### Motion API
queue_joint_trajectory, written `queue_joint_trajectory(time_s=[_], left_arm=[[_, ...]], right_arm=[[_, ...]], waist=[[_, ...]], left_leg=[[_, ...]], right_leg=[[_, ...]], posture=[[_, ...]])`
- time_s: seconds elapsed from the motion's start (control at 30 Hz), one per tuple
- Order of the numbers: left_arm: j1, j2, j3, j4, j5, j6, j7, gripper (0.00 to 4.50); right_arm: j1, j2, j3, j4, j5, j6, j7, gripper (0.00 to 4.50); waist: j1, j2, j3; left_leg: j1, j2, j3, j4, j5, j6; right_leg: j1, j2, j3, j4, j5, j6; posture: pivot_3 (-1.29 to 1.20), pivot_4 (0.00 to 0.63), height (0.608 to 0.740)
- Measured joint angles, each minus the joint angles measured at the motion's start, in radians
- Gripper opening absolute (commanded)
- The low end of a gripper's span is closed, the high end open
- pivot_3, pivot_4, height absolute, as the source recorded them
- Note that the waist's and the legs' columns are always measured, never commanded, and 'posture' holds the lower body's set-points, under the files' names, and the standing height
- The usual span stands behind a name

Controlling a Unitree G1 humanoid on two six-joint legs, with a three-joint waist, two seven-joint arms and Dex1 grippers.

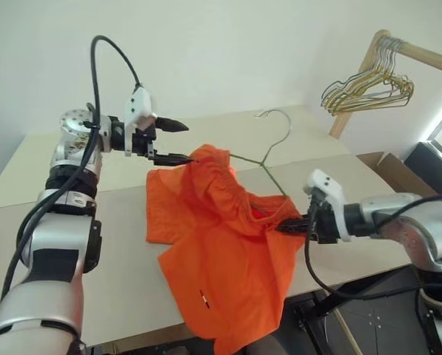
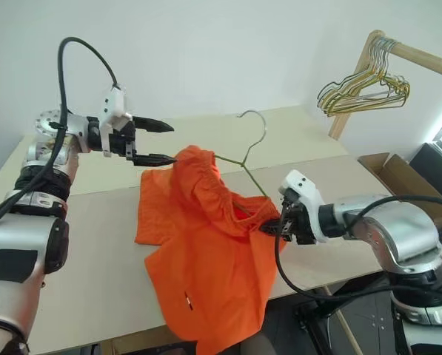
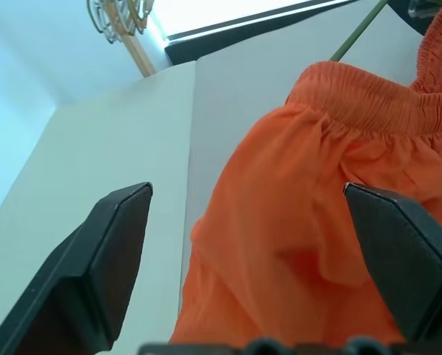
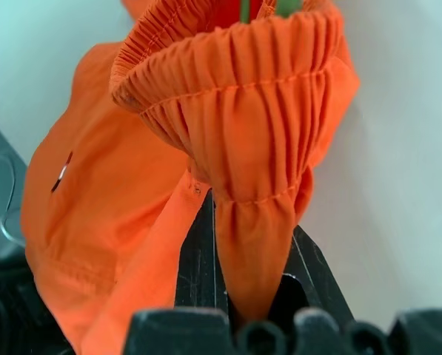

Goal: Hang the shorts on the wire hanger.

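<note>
Spare hangers [image 1: 369, 85] on a wooden rail [image 1: 417, 52], well apart from the shorts [image 1: 221, 251].

Soft, even daylight lit the pale table [image 1: 95, 214]; a window [image 3: 228, 18] glared white beyond the open left gripper [image 3: 254, 251], whose near fingers [image 3: 102, 266] blurred.

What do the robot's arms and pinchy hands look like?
Both arms are shiny silver metal with black bands at the joints. A thick black cable loops over the left arm, and another hangs under the right one. The left gripper and the right gripper each have a white block behind two pointy black fingers.
</note>
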Motion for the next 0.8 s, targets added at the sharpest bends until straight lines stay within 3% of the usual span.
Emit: queue_joint_trajectory(time_s=[0.17, 0.37, 0.63, 0.8], left_arm=[[0.151, -0.084, 0.122, -0.415, -0.188, 0.297, 0.183, 4.48], [0.301, -0.211, 0.157, -0.857, -0.385, 0.563, 0.426, 4.48], [0.309, -0.227, 0.173, -0.976, -0.504, 0.658, 0.524, 4.48], [0.309, -0.216, 0.172, -0.970, -0.508, 0.659, 0.521, 4.48]], right_arm=[[0.063, 0.088, -0.208, -0.076, 0.007, 0.159, -0.151, 0.00], [0.070, 0.220, -0.409, -0.121, -0.034, 0.233, -0.397, 0.00], [0.083, 0.295, -0.587, -0.128, -0.015, 0.233, -0.675, 0.00], [-0.006, 0.313, -0.711, -0.058, -0.036, 0.233, -0.901, 0.00]], waist=[[0.001, 0.000, -0.001], [-0.004, 0.001, -0.006], [-0.013, 0.015, -0.015], [-0.031, 0.018, -0.017]], left_leg=[[0.000, -0.003, 0.000, 0.000, 0.000, 0.000], [0.002, -0.004, 0.000, 0.001, 0.000, -0.001], [0.008, -0.006, 0.001, 0.000, 0.000, -0.001], [0.026, -0.007, 0.001, -0.006, -0.001, 0.001]], right_leg=[[0.000, -0.005, 0.001, 0.002, 0.000, 0.001], [0.002, -0.008, 0.002, 0.002, 0.000, 0.002], [0.008, -0.007, 0.003, -0.002, -0.001, 0.003], [0.029, -0.008, 0.003, -0.012, -0.002, 0.006]], posture=[[-0.20, 0.000, 0.740], [-0.22, 0.000, 0.740], [-0.25, 0.000, 0.740], [-0.26, 0.000, 0.740]])
